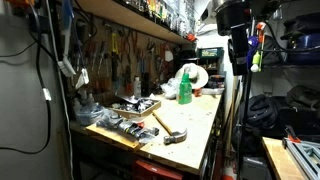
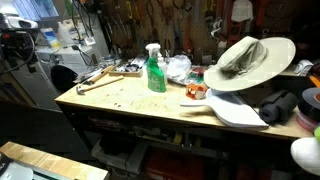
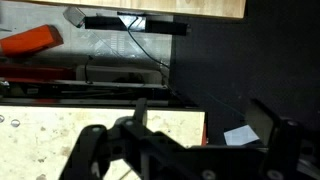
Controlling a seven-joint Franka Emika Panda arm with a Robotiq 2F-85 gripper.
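In the wrist view my gripper [image 3: 200,125] is open and empty, its two dark fingers wide apart. It hangs past the edge of the wooden workbench [image 3: 60,125], over the dark floor. In an exterior view the arm and gripper [image 1: 238,40] are high up beside the bench [image 1: 200,120], touching nothing. On the bench stand a green spray bottle [image 1: 185,88] and a hammer [image 1: 170,128]. Both show in the exterior view from the opposite side, the bottle [image 2: 155,70] upright near the middle and the hammer [image 2: 95,80] lying flat.
A wide-brimmed hat [image 2: 248,58] and a white scoop [image 2: 235,110] lie at one end of the bench. Tools hang on the back wall [image 2: 170,20]. A scrap of pale paper [image 3: 240,135] lies on the floor. An orange tool [image 3: 30,40] sits below a plank.
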